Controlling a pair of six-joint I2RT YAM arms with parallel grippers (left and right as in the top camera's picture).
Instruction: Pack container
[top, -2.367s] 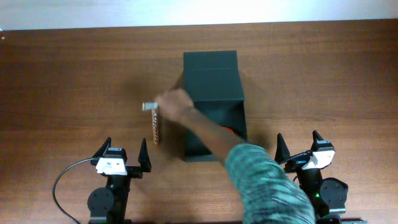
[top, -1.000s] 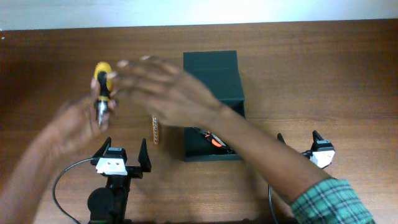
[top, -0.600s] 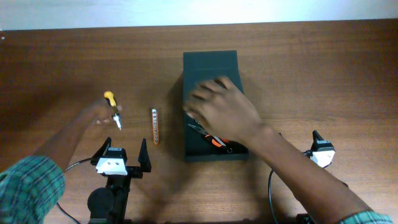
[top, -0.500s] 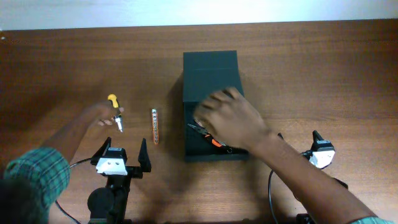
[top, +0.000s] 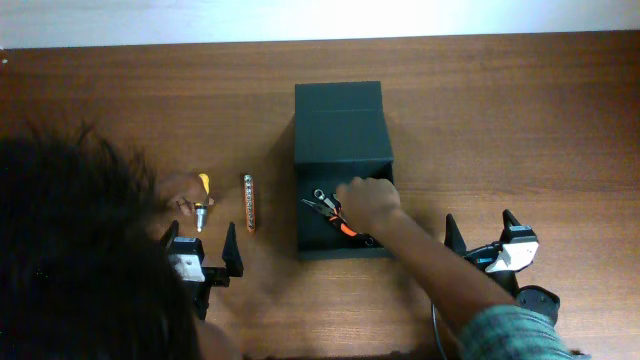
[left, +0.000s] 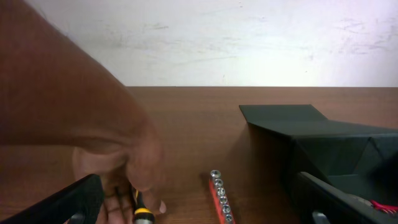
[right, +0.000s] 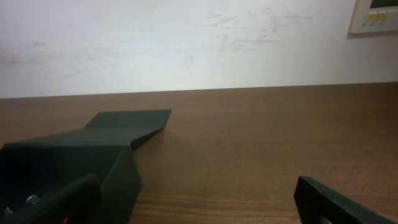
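The yellow screwdriver (top: 203, 185) has moved nearer to the bit strip (top: 249, 202) — a person's head (top: 80, 260) now covers the left side.

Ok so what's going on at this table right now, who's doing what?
A person, not the robot, is handling things, leaning over the table. One hand reaches into the open black container, at the orange-handled pliers lying inside. The other hand is at the yellow-handled screwdriver on the table, beside the strip of bits. The left claw and the right claw sit open at the near edge, holding nothing.
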